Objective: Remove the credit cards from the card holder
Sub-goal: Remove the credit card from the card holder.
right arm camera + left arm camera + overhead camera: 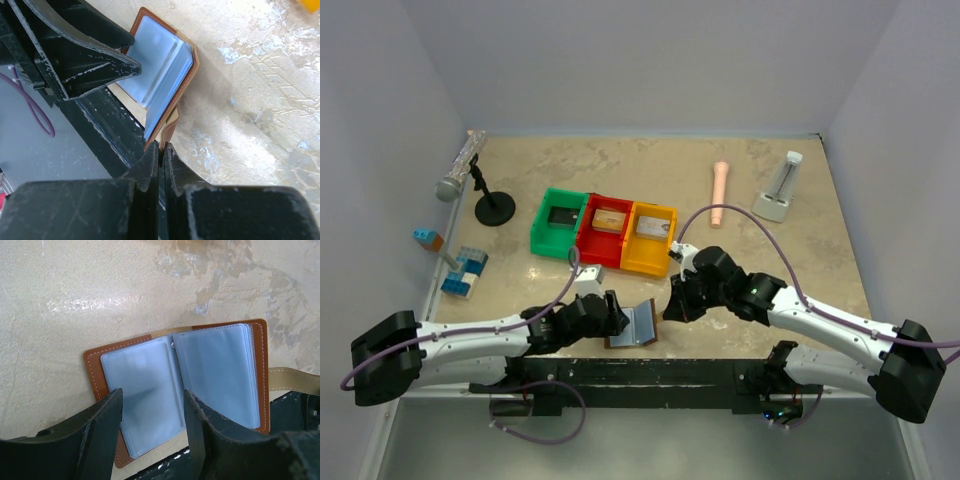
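Note:
The brown card holder (638, 325) lies spread open near the table's front edge, its pale blue plastic sleeves (220, 370) facing up. No card shows in the sleeves that I see. Its right half is lifted at an angle (155, 60). My left gripper (152, 395) is open and hovers over the left sleeve page, one finger on each side of it, at the holder's left (615, 318). My right gripper (161, 145) is shut on the tan strap at the holder's right edge (673, 305). Flat cards lie in the three bins.
Green (545, 240), red (598, 252) and yellow (642, 264) bins stand in a row behind the holder. A microphone stand (495, 208) and blue-white blocks (465, 270) are at the left. A pink cylinder (720, 190) and a white gadget (780, 190) are at the back right. A black rail (650, 375) runs along the front edge.

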`<state>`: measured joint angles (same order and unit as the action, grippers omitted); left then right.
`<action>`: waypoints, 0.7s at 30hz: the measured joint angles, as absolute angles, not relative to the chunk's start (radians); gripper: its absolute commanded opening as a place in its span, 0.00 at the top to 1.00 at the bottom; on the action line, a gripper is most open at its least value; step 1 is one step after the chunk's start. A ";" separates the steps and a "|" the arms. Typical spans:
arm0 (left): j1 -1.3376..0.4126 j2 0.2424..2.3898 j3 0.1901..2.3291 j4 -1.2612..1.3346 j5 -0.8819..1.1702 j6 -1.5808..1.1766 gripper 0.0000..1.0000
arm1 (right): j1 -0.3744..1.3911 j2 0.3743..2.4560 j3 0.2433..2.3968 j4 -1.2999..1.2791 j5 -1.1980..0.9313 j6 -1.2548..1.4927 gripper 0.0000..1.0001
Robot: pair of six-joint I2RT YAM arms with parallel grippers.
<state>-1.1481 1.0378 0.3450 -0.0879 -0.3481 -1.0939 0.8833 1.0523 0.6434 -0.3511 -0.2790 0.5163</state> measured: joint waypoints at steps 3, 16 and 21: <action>-1.148 1.005 0.332 -0.090 -0.351 -1.101 0.44 | 0.883 1.052 0.643 -0.351 -0.279 0.516 1.00; -1.148 1.008 0.314 -0.098 -0.359 -1.116 0.44 | 0.883 1.052 0.635 -0.346 -0.278 0.517 1.00; -1.148 1.021 0.314 -0.089 -0.358 -1.115 0.44 | 0.883 1.052 0.633 -0.345 -0.278 0.517 1.00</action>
<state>-1.1481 1.0214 0.3141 -0.0887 -0.3576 -1.1152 0.8833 1.0523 0.6327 -0.3454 -0.2783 0.5167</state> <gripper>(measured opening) 0.562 0.027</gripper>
